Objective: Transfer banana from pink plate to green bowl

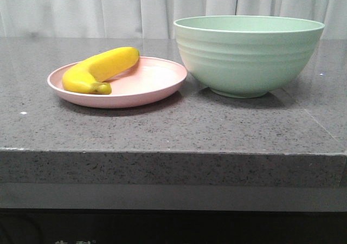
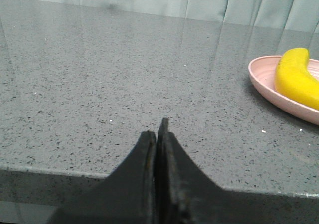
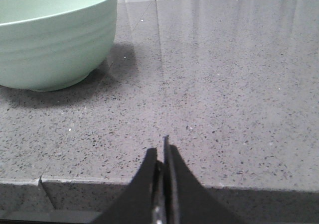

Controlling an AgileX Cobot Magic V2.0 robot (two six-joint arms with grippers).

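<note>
A bright-yellow banana (image 1: 100,69) lies on the pale-pink plate (image 1: 157,80) at the left of the grey stone table. Right beside the plate stands the tall mint-green bowl (image 1: 248,54), nothing showing above its rim. Neither gripper shows in the front view. In the left wrist view my left gripper (image 2: 156,129) is shut and empty at the table's front edge, with the plate (image 2: 264,82) and banana (image 2: 297,77) off to one side. My right gripper (image 3: 160,145) is also shut and empty at the front edge, the bowl (image 3: 55,40) farther back across the table.
The speckled grey table (image 1: 173,130) has a thick front edge facing the robot. A white curtain (image 1: 135,8) hangs behind it. Plate and bowl nearly touch.
</note>
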